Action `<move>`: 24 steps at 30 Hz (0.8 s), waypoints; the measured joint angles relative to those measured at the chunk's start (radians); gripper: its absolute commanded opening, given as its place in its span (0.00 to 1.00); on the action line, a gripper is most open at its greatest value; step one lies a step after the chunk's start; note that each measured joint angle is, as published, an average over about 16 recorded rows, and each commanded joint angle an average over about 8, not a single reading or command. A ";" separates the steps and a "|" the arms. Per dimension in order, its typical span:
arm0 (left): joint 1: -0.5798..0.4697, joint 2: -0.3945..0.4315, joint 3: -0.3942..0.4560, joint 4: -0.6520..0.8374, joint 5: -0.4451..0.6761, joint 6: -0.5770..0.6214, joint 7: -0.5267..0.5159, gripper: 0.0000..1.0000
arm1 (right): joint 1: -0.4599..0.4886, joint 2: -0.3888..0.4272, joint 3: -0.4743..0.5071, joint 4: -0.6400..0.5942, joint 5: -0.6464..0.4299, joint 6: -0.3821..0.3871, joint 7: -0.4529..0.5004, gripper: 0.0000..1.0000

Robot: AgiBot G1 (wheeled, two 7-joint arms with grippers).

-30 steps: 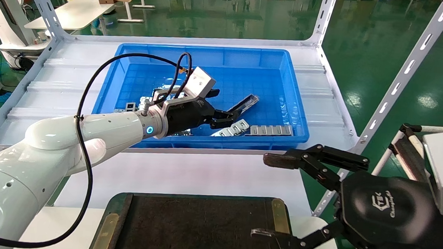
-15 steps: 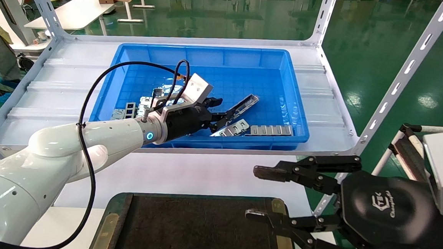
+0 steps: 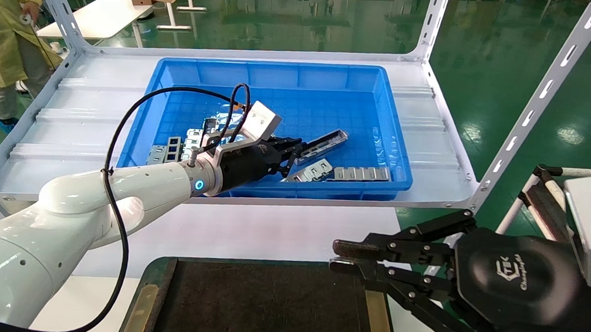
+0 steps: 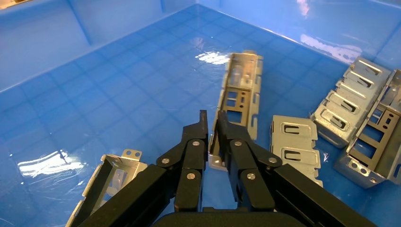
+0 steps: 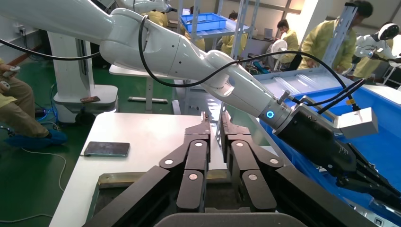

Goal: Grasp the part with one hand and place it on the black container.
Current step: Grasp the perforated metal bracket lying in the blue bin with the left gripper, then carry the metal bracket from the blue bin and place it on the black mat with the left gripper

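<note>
1. Left hand (image 3: 292,154) is inside the blue bin (image 3: 280,72), jaws still closing on the near end of the part (image 3: 322,140); left wrist view shows fingers (image 4: 201,135) either side of one raised side wall.
2. Part (image 4: 239,101) lies mid-bin, slanting away to far right, far end looks slightly raised.
3. Handling, prob.: thin stamped metal, so light and stiff; smooth, so slippery. An end grip lets it swing; a hold nearer the middle, across both walls, looks steadier.
4. Other metal bits (image 3: 362,173) lie just beside it, near right.
5. Right hand (image 3: 344,257) hovers over the black tray (image 3: 157,281) at its right edge, jaws nearly closed, still closing, empty.
</note>
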 measured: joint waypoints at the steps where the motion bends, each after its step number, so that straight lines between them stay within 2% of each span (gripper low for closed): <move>1: 0.000 0.000 0.003 0.000 -0.006 -0.001 0.001 0.00 | 0.000 0.000 0.000 0.000 0.000 0.000 0.000 0.00; 15: -0.015 -0.003 0.026 -0.002 -0.099 0.006 0.024 0.00 | 0.000 0.000 -0.001 0.000 0.001 0.000 0.000 0.00; 24: -0.045 -0.016 0.010 0.021 -0.171 0.090 0.063 0.00 | 0.000 0.001 -0.001 0.000 0.001 0.001 -0.001 0.00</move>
